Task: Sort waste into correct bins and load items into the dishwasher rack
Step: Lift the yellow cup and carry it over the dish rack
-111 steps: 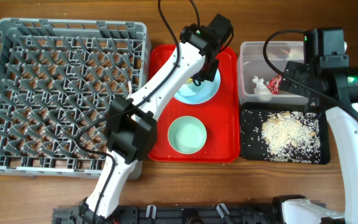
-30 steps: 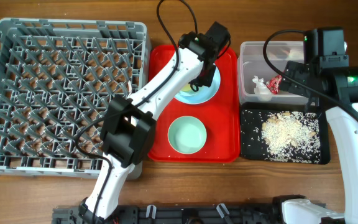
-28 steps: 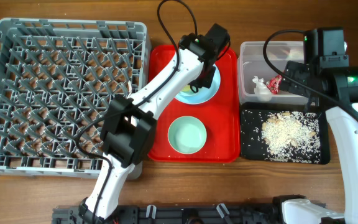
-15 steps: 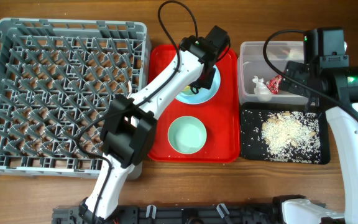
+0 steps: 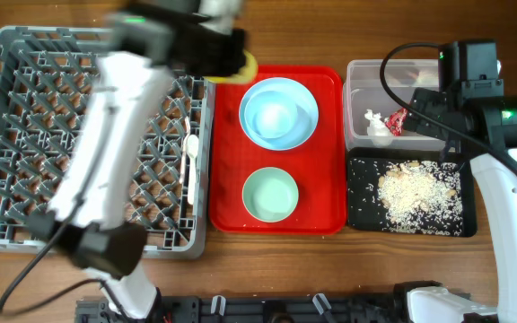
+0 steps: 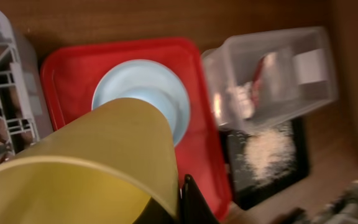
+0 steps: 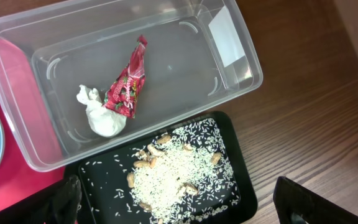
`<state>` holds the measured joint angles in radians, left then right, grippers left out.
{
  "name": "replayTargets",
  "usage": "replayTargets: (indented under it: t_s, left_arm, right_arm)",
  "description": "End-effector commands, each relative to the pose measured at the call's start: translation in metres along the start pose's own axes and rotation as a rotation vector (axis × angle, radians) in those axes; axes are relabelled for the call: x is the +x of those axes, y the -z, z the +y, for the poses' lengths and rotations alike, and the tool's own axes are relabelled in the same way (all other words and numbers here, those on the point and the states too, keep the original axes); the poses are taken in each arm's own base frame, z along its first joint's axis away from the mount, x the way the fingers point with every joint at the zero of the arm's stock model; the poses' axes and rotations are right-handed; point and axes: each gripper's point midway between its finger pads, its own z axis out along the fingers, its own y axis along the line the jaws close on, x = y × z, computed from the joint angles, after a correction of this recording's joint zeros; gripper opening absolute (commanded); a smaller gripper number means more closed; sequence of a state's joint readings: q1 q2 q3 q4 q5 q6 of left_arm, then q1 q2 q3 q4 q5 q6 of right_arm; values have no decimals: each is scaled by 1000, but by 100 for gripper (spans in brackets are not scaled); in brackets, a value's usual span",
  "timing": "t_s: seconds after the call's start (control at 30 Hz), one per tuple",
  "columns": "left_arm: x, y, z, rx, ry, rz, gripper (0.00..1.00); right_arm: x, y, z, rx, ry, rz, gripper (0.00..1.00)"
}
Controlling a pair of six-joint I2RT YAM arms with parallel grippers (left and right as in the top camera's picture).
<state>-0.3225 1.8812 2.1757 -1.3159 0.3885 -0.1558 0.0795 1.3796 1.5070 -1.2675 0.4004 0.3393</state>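
Left gripper [image 5: 236, 58] clamped on yellow cup [image 6: 86, 168], raised beside dishwasher rack [image 5: 61, 34] edge, likely for loading. Right gripper [image 7: 179, 202] jaws wide, empty; rice [image 7: 166, 174] beneath on black tray [image 7: 104, 171], wrapper [image 7: 128, 87], napkin [image 7: 101, 115] ahead in tub [image 7: 185, 68].

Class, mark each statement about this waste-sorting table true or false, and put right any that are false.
1. The red snack wrapper lies in the clear tub. True.
2. The rice scraps lie in the clear tub. False: they are on the black tray.
3. The left jaws hold the yellow cup. True.
4. The napkin lies on the black tray. False: it is in the clear tub, beside the wrapper.
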Motion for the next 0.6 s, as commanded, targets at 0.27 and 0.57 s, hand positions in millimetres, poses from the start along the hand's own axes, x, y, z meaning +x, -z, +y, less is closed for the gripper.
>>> replayTargets:
  t_s: [0.27, 0.57]
  left_arm:
    - [-9, 15, 41, 613, 71, 50, 4]
    - [-21, -34, 109, 693, 223, 49, 4]
  right_arm:
    - [-2, 4, -1, -6, -9, -13, 100]
    - [-2, 4, -1, -6, -10, -13, 100]
